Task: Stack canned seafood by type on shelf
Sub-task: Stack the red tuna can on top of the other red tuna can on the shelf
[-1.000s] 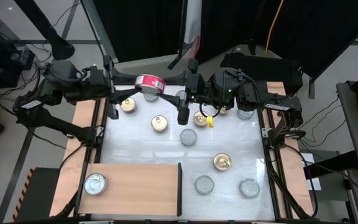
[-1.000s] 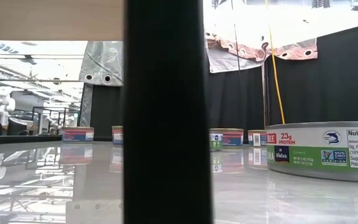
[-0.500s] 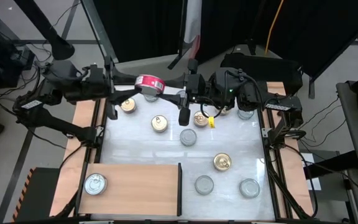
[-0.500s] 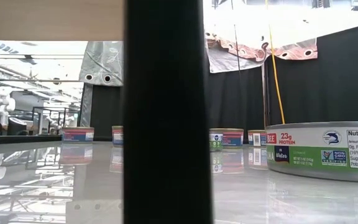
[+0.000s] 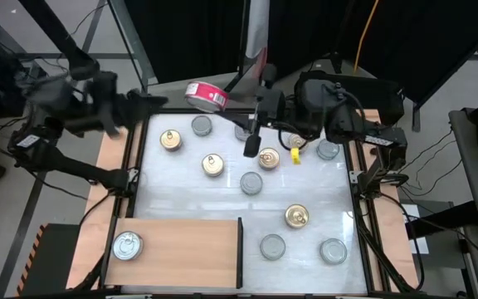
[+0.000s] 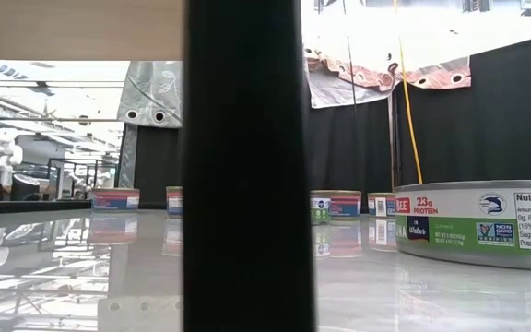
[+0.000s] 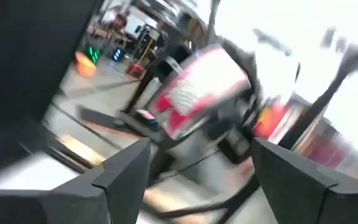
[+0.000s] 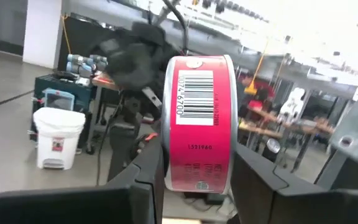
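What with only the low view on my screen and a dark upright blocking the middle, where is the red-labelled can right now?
Observer: The red-labelled can is in the air above the table's far edge, gripped in the right end effector.
Operator: Is the left one on it too?
Observer: No. The left end effector is open and apart from the can.
Operator: Anything on the shelf?
Observer: One silver-lidded can, at the left end of the shelf.
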Tool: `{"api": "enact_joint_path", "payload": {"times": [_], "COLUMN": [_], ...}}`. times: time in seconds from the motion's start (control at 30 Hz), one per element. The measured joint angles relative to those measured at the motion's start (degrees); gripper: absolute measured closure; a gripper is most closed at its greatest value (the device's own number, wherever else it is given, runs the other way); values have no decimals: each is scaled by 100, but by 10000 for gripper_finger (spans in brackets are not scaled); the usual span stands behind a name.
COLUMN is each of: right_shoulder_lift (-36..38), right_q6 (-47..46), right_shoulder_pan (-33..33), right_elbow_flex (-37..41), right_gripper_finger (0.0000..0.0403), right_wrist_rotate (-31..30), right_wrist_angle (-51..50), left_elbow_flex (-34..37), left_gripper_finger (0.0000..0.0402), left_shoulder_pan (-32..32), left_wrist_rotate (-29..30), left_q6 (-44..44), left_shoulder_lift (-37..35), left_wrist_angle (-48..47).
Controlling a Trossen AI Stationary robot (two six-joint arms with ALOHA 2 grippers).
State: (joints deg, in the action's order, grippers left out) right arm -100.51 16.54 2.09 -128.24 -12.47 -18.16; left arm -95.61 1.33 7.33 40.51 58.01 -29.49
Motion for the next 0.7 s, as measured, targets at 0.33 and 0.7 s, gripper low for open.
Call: {"api": "enact_joint_path", "payload": {"times": [0.33, 0.7], "right_shoulder_lift": [-32, -443], "right_q6": [2447, 4750], "right_shoulder_pan": [255, 640], "right_elbow_flex": [-276, -272], "right_gripper_finger": [285, 286], "right_wrist_rotate": [26, -497], "right_wrist_angle": [163, -252], "left_elbow_flex": [-9, 2], "left_gripper_finger": [123, 123], "left_shoulder_pan": [393, 423], "left_wrist_rotate": [-692, -1901], "left_q6": [5974, 6570], "left_shoulder_lift": [-262, 381], "left_wrist_angle": [-222, -402]}}
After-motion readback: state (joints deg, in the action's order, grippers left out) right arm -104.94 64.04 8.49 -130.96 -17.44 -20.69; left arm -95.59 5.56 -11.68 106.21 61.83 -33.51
